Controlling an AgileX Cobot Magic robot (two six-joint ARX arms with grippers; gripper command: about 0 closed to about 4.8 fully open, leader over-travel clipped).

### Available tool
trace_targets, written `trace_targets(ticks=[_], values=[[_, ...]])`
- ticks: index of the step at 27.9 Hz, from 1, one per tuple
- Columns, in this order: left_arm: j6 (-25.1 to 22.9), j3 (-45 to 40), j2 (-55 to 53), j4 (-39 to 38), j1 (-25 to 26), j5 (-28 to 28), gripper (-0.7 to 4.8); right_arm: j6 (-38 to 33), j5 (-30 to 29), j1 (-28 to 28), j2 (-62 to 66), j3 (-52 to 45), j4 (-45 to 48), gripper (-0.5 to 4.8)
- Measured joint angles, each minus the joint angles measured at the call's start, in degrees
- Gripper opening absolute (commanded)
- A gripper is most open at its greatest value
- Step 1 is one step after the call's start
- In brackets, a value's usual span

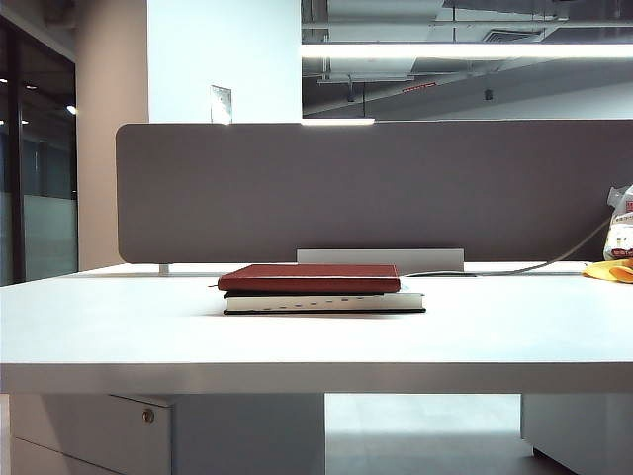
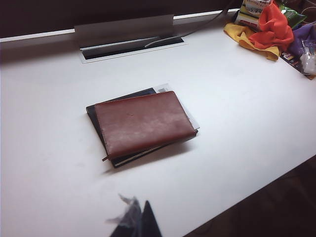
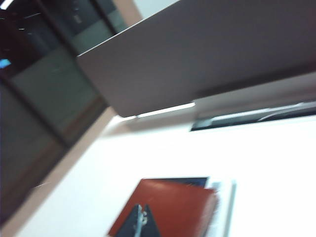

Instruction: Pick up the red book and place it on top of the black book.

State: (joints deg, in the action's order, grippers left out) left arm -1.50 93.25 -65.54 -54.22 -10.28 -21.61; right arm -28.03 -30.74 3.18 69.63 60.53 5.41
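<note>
The red book (image 1: 309, 278) lies flat on top of the black book (image 1: 326, 302) at the middle of the white table (image 1: 119, 327). In the left wrist view the red book (image 2: 143, 122) covers most of the black book (image 2: 92, 112), which sticks out along two sides. My left gripper (image 2: 139, 213) is shut and empty, back from the books over bare table. My right gripper (image 3: 141, 217) is shut with nothing in it, its tips in front of the red book (image 3: 182, 207); contact cannot be told. A strip of the black book (image 3: 182, 181) shows beyond. Neither gripper shows in the exterior view.
A grey partition panel (image 1: 376, 188) stands along the table's back edge, with a cable slot (image 2: 131, 47) before it. A pile of coloured cloths and packets (image 2: 269, 27) sits at the back right corner. The table's front edge (image 2: 256, 190) runs near my left gripper.
</note>
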Motion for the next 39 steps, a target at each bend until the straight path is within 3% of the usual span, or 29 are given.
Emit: trace_targets(ticks=[6, 9, 15, 24, 33, 39], values=[[-0.02, 0.00, 0.02, -0.04, 0.00, 0.02, -0.05, 15.52, 18.36, -3.37, -6.67, -0.50, -16.83, 0.04], [-0.02, 0.00, 0.02, -0.07, 0.00, 0.00, -0.05, 20.41, 23.15, -3.85, -9.92, -2.19, -19.08, 0.04], [-0.02, 0.00, 0.24, -0.33, 0.00, -0.02, -0.05, 24.83, 25.40, -5.16, -15.37, -5.66, -20.33, 0.04], [-0.87, -0.98, 6.69, -0.90, 0.00, 1.90, -0.05, 28.79, 29.00, -6.16, -32.70, -22.58, -21.31, 0.04], [1.81, -13.33, 18.80, 3.02, 0.00, 7.98, -0.05, 29.75, 38.21, -11.15, -48.78, -37.99, -21.18, 0.04], [2.43, -17.51, 23.56, 4.31, 0.00, 11.78, -0.05, 31.52, 38.51, -11.04, -58.95, -45.94, -21.20, 0.04]])
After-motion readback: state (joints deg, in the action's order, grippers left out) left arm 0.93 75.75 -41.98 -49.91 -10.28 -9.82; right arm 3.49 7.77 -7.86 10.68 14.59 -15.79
